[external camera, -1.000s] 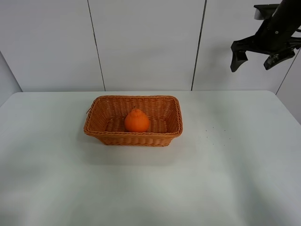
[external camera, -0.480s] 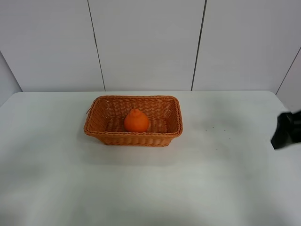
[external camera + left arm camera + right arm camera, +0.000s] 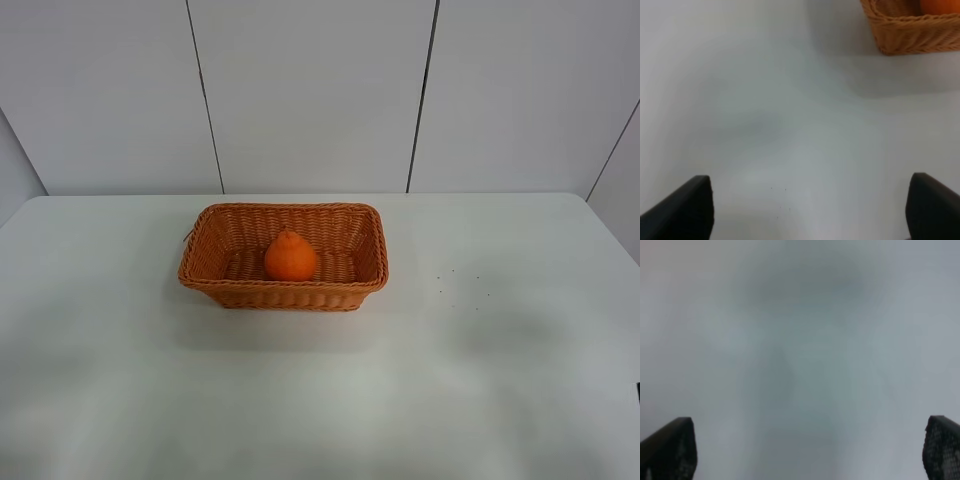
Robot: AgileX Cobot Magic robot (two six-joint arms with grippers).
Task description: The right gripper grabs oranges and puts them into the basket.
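The orange [image 3: 291, 257] sits upright inside the wicker basket [image 3: 205, 275] at the middle of the white table; its knobby neck points up. A corner of the basket [image 3: 912, 37] and a sliver of the orange [image 3: 941, 6] show in the left wrist view. My right gripper [image 3: 807, 447] is open and empty, its fingertips [image 3: 670, 447] wide apart over bare table, far from the basket; only a dark sliver of it shows at the right edge of the exterior view. My left gripper [image 3: 810, 207] is open and empty, short of the basket.
The white table [image 3: 480, 380] stretches around the basket, with a few small dark specks [image 3: 462, 283] to its right. White wall panels [image 3: 310, 90] stand behind the table's far edge.
The right arm dropped from high at the upper right, past the table's right edge, and is now almost out of the exterior view. The orange and basket have not moved.
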